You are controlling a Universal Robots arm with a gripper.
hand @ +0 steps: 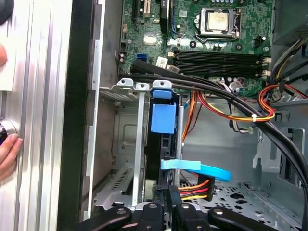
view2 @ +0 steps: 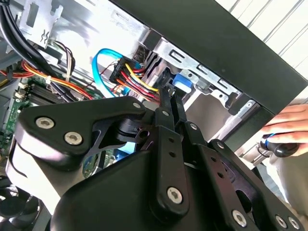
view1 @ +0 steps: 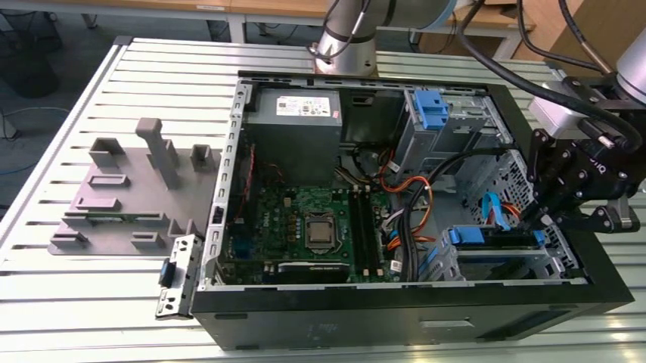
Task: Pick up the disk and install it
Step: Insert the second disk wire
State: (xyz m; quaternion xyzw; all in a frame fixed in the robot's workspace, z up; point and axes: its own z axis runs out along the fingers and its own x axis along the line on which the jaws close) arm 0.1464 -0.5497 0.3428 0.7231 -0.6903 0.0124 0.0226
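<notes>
1. An open computer case (view1: 404, 318) lies on the slatted metal bench (view1: 121, 302), its green motherboard (view1: 302, 227) showing.
2. The disk (hand: 162, 118) sits on edge in the metal drive bay (hand: 126, 86) at the case's corner on the exterior view's right, its blue carrier tab facing up.
3. The black hand (view2: 169, 98) reaches into that corner, its fingers (view2: 166, 113) pressed close together at the disk's cabled end; whether they pinch the disk, I cannot tell.
4. A person's hand (view2: 288, 127) rests outside the case.

Ribbed metal table (view1: 60, 302), wooden desks (view1: 272, 7)
</notes>
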